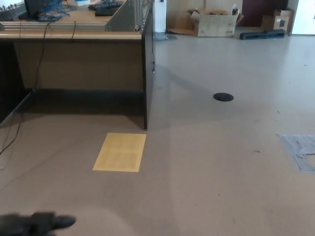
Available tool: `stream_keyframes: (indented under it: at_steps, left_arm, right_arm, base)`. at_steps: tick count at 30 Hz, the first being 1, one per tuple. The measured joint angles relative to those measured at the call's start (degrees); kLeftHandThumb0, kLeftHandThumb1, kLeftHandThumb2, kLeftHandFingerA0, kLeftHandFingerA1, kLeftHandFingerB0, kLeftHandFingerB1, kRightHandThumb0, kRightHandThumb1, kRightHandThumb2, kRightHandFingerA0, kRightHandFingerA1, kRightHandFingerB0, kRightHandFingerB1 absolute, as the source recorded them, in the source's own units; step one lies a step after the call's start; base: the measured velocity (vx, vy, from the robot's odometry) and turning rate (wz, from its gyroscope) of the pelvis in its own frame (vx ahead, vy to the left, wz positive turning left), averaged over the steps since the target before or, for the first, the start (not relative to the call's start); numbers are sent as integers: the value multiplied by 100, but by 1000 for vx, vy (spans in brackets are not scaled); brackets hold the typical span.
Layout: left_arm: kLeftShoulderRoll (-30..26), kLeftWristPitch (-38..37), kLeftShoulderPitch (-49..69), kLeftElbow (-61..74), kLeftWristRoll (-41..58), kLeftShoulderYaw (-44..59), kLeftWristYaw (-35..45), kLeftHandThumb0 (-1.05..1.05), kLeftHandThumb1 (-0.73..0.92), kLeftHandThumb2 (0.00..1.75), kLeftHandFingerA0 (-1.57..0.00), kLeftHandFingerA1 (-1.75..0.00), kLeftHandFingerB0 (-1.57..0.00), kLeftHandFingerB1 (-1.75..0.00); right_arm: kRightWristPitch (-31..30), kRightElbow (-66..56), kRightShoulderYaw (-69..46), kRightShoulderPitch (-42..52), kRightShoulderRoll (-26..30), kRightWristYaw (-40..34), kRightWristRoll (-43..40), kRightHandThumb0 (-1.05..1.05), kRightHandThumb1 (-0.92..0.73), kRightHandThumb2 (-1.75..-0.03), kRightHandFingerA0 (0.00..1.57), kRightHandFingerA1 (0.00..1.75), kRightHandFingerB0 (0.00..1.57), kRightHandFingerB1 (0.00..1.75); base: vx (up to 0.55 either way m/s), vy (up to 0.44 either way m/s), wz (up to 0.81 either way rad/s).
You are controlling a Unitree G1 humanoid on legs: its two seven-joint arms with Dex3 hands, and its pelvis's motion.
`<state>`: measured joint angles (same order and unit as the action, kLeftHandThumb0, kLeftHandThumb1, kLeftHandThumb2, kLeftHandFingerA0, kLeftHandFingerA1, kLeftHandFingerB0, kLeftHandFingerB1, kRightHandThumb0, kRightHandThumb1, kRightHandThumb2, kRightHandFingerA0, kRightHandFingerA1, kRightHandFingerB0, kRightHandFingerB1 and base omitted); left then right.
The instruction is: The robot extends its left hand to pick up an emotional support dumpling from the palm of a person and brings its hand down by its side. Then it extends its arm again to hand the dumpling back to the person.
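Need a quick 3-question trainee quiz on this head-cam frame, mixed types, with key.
1. True or false: the dumpling is visible in the head view.
2. Which robot hand shows? A) left B) right C) both
3. Fill in: the yellow sheet lies on the ____.

Key:
1. False; no dumpling and no person in frame.
2. A; the left hand sits blurred at the bottom left corner.
3. floor; the yellow sheet is flat beside the desk.

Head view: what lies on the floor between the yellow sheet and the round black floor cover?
Nothing: in the head view, the stretch between the yellow sheet and the round black floor cover is bare beige floor, crossed only by the desk's shadow.
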<state>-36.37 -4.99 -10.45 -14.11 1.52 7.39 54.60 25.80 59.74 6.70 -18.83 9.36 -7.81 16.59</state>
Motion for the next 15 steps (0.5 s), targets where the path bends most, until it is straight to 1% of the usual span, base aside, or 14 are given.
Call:
stream_keyframes:
  at_steps: [1,4,5,6,9,10,11,15]
  left_arm:
    - [76,-78,134,-164,15,98,-54,-64,43,75,-5,-27,-7,-23]
    - [384,-379,613,-794,85,425,-273,-64,43,75,-5,-27,-7,-23]
    - [446,-438,699,-912,98,490,-322,-63,54,56,-6,-28,-6,-26]
    - [572,-563,862,-1149,115,599,-425,-69,45,76,-7,-35,-8,-22]
    - [804,-822,1089,-1626,132,799,-667,-69,45,76,-7,-35,-8,-22]
    - [859,-898,1134,-1749,135,847,-737,-35,31,90,-1,-49,0,-47]
    - [938,-1009,1190,-1908,138,917,-849,-34,32,90,-1,-49,0,-47]
    - [1077,-1377,1300,-2304,138,1099,-1201,-34,32,90,-1,-49,0,-47]
  right_arm:
    - [9,-5,-8,22,-5,0,-3,-31,-65,-59,88,54,51,39]
    - [71,-12,-45,145,-6,-2,-12,-31,-65,-59,88,54,51,39]
    - [87,-13,-49,175,-6,-2,-14,-34,-65,-60,88,53,49,38]
    - [120,-13,-60,248,-6,-4,-16,-36,-65,-60,88,54,47,37]
    - [182,-15,-82,347,-6,-5,-20,-36,-65,-60,88,54,47,37]
    - [203,-17,-90,361,-6,-5,-22,-47,-53,-81,81,65,35,47]
    - [234,-19,-104,376,-6,-5,-24,-39,-65,-60,87,54,41,36]
    - [319,-19,-155,386,-7,-9,-37,-39,-65,-60,87,54,41,36]
  base:
    - [0,0,0]
    - [0,0,0]
    - [0,0,0]
    - [0,0,0]
    - [0,0,0]
    - [0,0,0]
    - [0,0,0]
    - [0,0,0]
